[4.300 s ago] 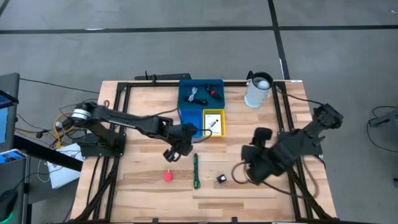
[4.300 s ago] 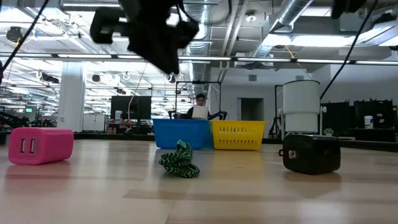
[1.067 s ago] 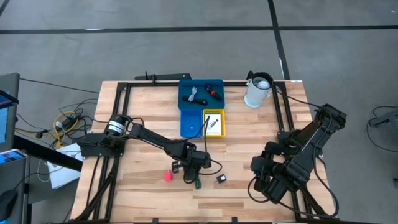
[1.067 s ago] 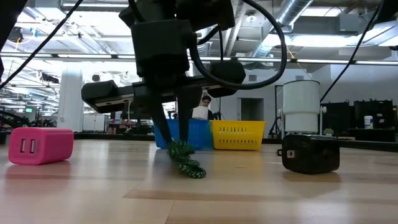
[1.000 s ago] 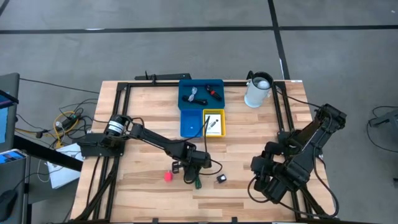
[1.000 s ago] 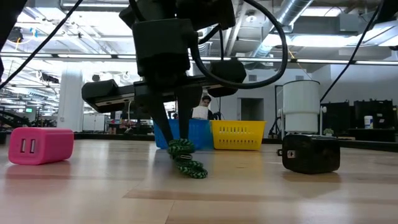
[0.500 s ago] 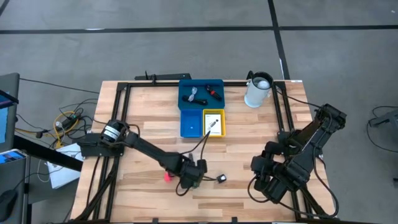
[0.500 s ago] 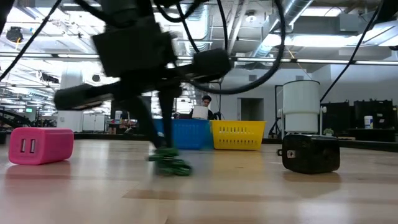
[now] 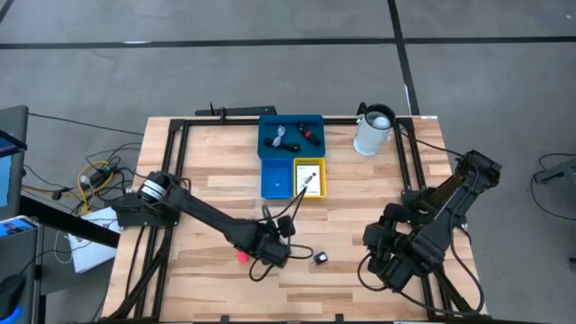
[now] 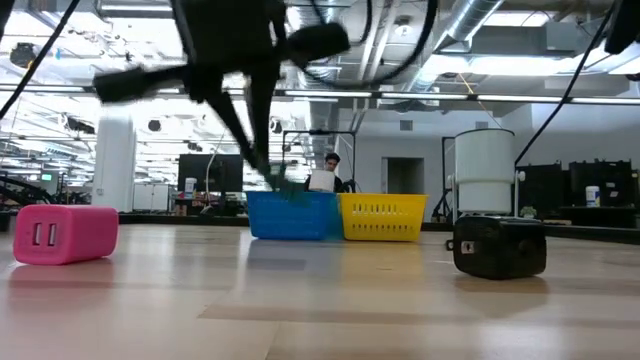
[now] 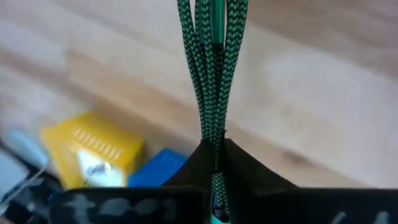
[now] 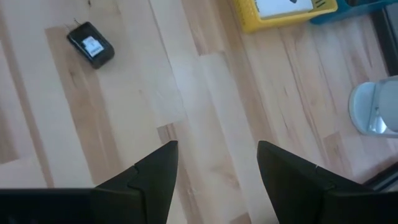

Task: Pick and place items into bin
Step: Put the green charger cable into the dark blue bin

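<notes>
1. The table is pale wood planks on a black frame; the low view looks across it into a big workshop, with a person seated far behind the bin.
2. The left hand is over the middle of the table toward its front edge, pinched shut on a green cord.
3. In the left wrist view the cord is a folded bundle of braided strands clamped between the closed fingers; the low view shows it lifted clear of the wood.
4. Judged from its braid and folds, the cord is light and limp. It will sag and swing, and a loose strand could slip out, so a grip across the whole bundle near its middle suits it best.
5. Just beside that hand, a pink block lies toward the left edge and a small black piece toward the right. Both look rigid and easy to pinch across their flat sides.
6. The bin sits at the middle of the back edge, holding a few items; a white card shows in the yellow one.
7. A white pitcher stands near the back right corner.
8. The right hand waits near the front right corner, fingers spread and holding nothing.
</notes>
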Motion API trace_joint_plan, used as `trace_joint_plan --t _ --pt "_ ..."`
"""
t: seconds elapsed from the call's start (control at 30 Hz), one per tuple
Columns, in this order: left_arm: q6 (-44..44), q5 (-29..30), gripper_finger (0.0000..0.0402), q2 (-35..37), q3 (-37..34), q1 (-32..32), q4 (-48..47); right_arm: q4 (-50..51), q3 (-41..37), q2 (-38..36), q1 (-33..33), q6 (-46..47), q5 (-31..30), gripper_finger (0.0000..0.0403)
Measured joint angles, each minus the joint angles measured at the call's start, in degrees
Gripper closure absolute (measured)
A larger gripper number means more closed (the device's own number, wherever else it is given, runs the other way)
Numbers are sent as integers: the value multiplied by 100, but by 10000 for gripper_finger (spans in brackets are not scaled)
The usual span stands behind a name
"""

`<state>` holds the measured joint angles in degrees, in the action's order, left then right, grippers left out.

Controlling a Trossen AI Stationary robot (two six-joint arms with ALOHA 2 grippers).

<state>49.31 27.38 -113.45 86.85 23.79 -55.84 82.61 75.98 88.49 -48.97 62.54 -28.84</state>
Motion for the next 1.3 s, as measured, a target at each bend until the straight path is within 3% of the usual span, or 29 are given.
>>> trace_joint_plan --t 0.3,0.57,0.93,1.13,1.3 --pt "-512 738 401 22 1534 -328 -1898 -81 -234 0 0 195 40 188" --pt "-750 901 401 32 2785 -1283 -2790 -280 -234 0 0 353 -10 188" --pt "83 569 401 36 3348 -3419 -2166 -459 -234 0 310 988 -266 188" --pt "534 -420 401 -6 3291 -4415 -1294 -743 -231 0 659 994 -264 188" --pt "801 -1183 401 -8 3096 -4887 -512 -992 -229 0 938 981 -275 188"
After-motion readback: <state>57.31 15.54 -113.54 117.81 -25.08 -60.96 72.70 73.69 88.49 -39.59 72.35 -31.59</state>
